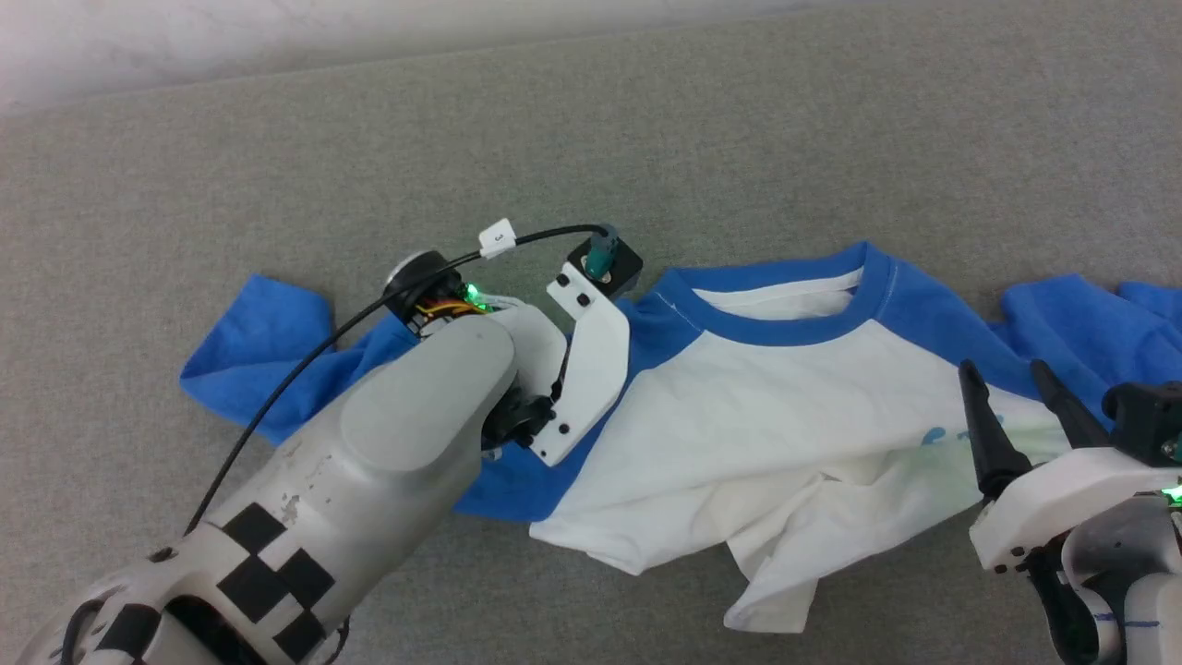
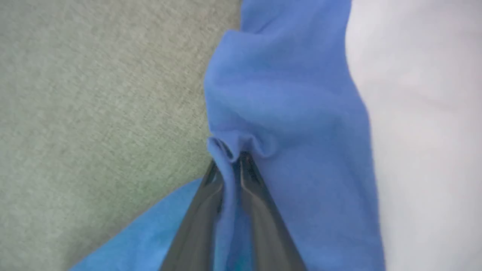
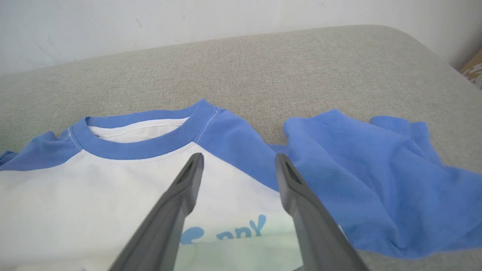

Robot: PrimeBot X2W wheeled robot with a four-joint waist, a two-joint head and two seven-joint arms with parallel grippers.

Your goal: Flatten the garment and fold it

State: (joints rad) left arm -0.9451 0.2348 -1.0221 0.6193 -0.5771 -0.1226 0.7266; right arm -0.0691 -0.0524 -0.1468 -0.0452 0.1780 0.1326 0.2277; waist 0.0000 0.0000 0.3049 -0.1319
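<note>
Nearest to my head camera is my pale left forearm (image 1: 397,443) with its black squares. It reaches forward and down, so that the wrist covers the fingers below it. Seen from the wrist, my left gripper (image 2: 233,165) is closed on a small ridge of blue cloth, which stands up between the two fingertips. The garment (image 1: 766,406) is thus pinched in its blue part, and the white body begins a little to the right of my fingers. My right gripper (image 3: 239,158) has its jaws wide apart with nothing between them, and it points across the white chest toward the collar (image 3: 143,141) ahead. The blue lettering (image 3: 226,233) lies under its fingers; they do not touch the cloth. The garment lies face up on the grey surface (image 1: 646,139). I judge the flattening only partly done: the chest is rather smooth, but the hem (image 1: 776,591) behind my fingertips is turned up and wrinkled, and the sleeve (image 3: 369,180) to the right of my right gripper is bunched. No fold is made yet.
</note>
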